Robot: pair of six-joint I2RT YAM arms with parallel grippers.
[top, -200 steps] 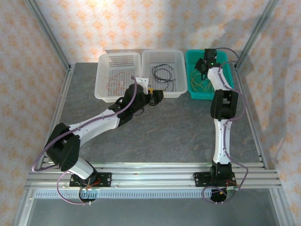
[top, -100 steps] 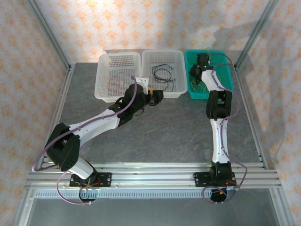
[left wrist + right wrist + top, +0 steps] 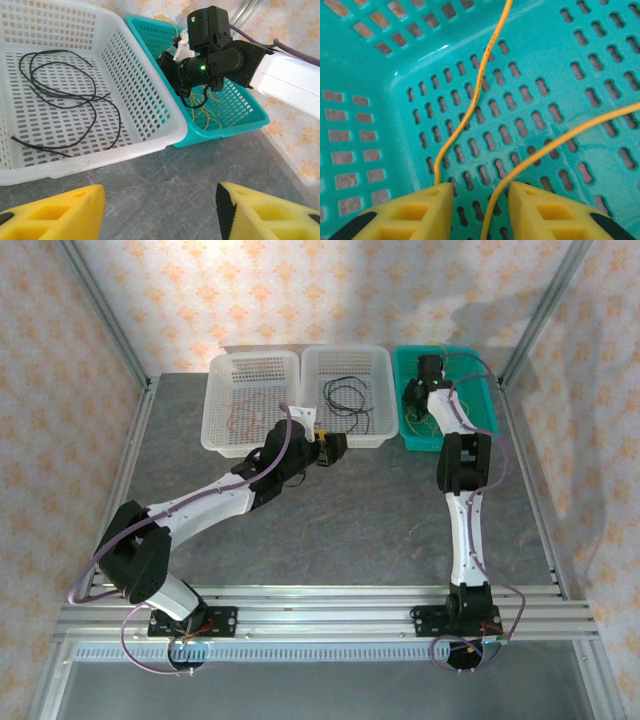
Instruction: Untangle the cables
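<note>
Teal in colour, the perforated plastic basket [image 3: 486, 405] stands at the far right of the grey stone-patterned worktop [image 3: 370, 510]. It is in a row with a middle white slotted basket [image 3: 145, 95] just beside it and a left white slotted basket [image 3: 215, 390] beyond that.

The thin yellow cables [image 3: 207, 112] lie in a loose tangle on the floor of the teal basket. The right arm [image 3: 462, 490] reaches down into that basket. In the right wrist view its yellow-fingered right end effector [image 3: 480, 200] hangs close above the slotted floor with its jaws partly apart. One yellow strand [image 3: 580, 131] runs through the gap between the fingers and is not pinched. A second yellow strand [image 3: 481, 75] comes down and passes behind the tip of the finger on the left of that view. Nothing is clamped.

A thin black cable [image 3: 95, 107] lies in open loops on the floor of the middle white basket. A thin reddish-brown cable [image 3: 245, 418] lies curled in the left white basket.

The left end effector [image 3: 160, 210] hovers over bare worktop just in front of the middle white basket. Its yellow fingers are spread wide with nothing between them.
</note>
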